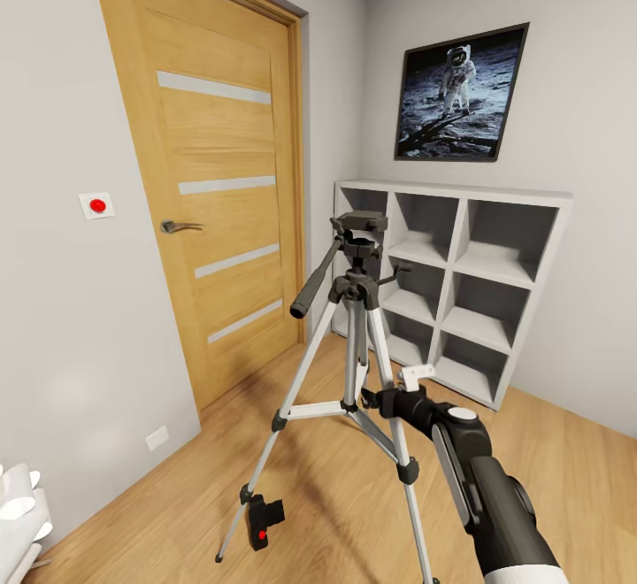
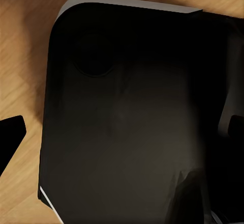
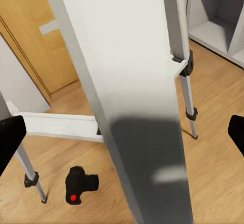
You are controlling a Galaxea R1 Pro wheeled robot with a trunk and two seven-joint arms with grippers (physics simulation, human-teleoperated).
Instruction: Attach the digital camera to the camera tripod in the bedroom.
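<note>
One tall silver-legged camera tripod (image 1: 358, 336) with three telescopic legs. One small black digital camera (image 1: 263, 520) with a red button. One light wooden door (image 1: 217, 186) bearing four pale stripes. One grey cubby shelf unit (image 1: 460, 288). One framed astronaut picture (image 1: 460, 93). One white wall switch (image 1: 96, 205) with a red button.

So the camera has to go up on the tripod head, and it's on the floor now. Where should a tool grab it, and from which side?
Probably from above, closing across the chunky body of the digital camera rather than the protruding lens. It lies on the wood floor beside a foot of the camera tripod, with the red button facing up, so the leg crowds one side and the top is freest.
</note>
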